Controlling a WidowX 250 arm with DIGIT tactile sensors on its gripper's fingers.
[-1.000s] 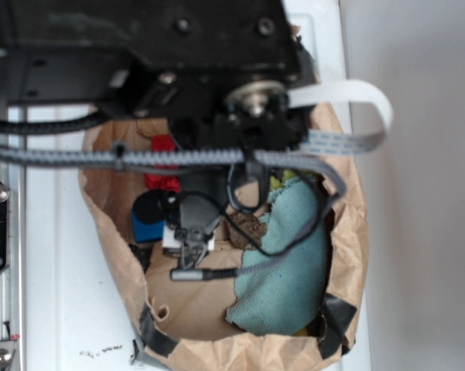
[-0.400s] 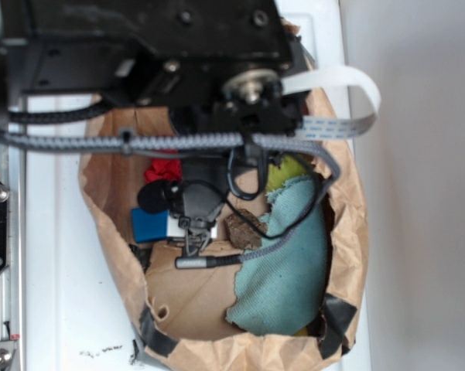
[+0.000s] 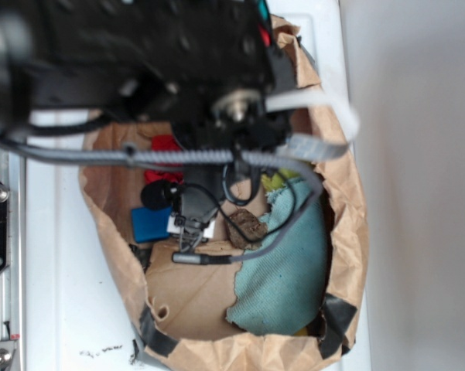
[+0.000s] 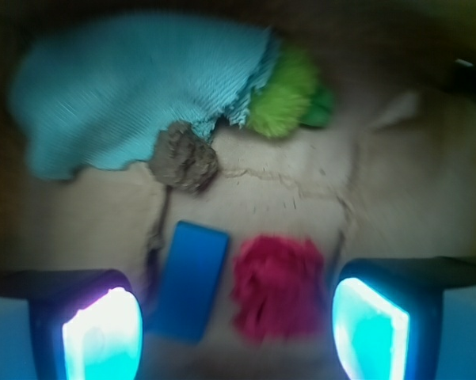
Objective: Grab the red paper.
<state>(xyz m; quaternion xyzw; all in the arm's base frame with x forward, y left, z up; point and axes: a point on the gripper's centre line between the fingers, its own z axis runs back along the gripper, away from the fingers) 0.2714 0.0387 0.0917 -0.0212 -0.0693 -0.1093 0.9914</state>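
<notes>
Two glowing fingertips (image 4: 103, 332) frame the lower wrist view, jaws spread wide and empty. The gripper (image 4: 236, 328) has slid toward the frame's upper left over the last second, so the red paper (image 4: 277, 285) now sits between the pads, right of centre, beside the blue block (image 4: 188, 279). Good line-up for a descent! Overhead, the arm hangs wrist-down inside the brown bag (image 3: 348, 232).

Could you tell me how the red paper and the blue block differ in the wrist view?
The red paper is a wrinkled, roughly round wad; the blue block is flat, smooth and rectangular. The red paper lies nearer the claw's right pad, the blue block nearer its left pad and the brown wad. Both rest side by side on the brown paper, between the open claw's pads, ungrasped.
</notes>
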